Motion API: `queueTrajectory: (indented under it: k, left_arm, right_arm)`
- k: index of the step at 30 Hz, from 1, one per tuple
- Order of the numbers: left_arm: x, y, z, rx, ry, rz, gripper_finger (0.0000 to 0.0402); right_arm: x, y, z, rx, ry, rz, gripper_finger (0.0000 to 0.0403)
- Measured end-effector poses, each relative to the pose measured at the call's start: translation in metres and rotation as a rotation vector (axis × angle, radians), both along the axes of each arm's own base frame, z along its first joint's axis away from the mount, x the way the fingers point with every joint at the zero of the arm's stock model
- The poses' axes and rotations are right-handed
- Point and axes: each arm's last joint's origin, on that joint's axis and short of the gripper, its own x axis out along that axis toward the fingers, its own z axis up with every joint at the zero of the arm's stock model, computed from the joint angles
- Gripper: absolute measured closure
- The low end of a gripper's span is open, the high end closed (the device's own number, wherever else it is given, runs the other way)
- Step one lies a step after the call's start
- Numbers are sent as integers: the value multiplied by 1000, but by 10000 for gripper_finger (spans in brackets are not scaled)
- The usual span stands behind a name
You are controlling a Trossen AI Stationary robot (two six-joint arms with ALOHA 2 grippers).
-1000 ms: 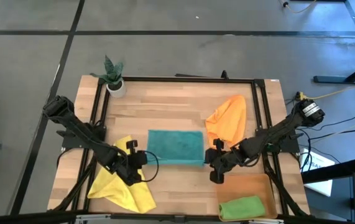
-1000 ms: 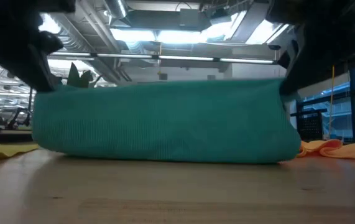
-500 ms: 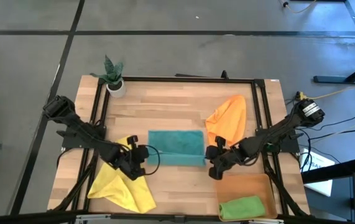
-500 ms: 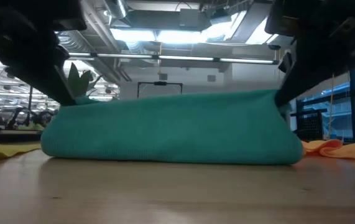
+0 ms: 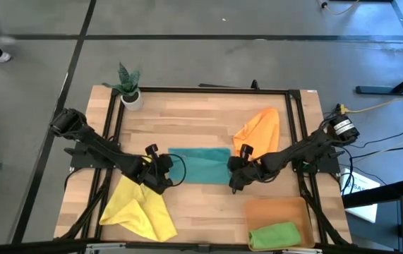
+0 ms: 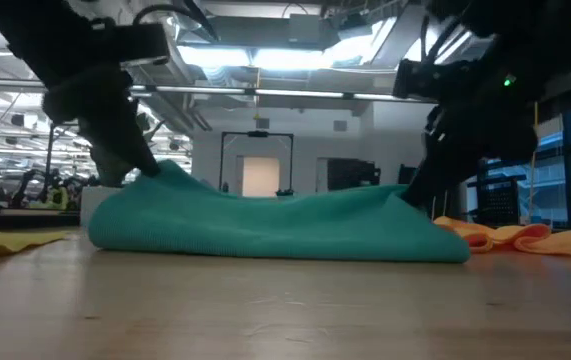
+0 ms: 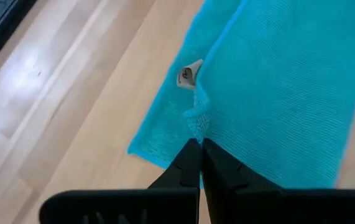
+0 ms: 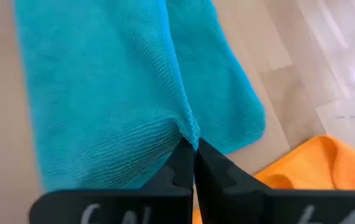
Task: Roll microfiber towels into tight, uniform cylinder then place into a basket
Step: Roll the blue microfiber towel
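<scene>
High view: since a second ago, the teal towel [image 5: 200, 165] is being shown narrower front to back, its near edge having been carried toward the far side, and both grippers are being seen farther from the table's near edge than before. The left gripper [image 5: 164, 171] is being held at the towel's left end and the right gripper [image 5: 233, 174] at its right end, both arms reaching inward and low. The yellow towel [image 5: 139, 209] is lying crumpled by the near left corner, the orange towel [image 5: 259, 131] just right of the teal one, and the green towel [image 5: 275, 235] is resting rolled inside the basket [image 5: 257, 209] at the near right. Bare wood is being left open between the teal towel and the plant pot [image 5: 131, 99].

Low view: the towel's two ends are being held raised while its middle is sagging, lower than earlier.

Left wrist view: the fingers [image 7: 186, 167] are being pressed fully together, pinching the teal fold's edge.

Right wrist view: the fingers [image 8: 183, 165] are likewise being kept tightly closed on the teal fold, the orange towel lying near.
</scene>
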Motion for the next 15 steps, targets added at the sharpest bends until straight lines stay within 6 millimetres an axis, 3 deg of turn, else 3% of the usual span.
queueTrajectory:
  k: [8, 15]
  left_arm:
    - [11, 8, -23, 33, 66, 46, 402]
    - [16, 15, -30, 83, 68, 83, 401]
  right_arm:
    - [4, -12, -2, -43, 6, -38, 400]
    - [5, -19, -2, -43, 10, -68, 400]
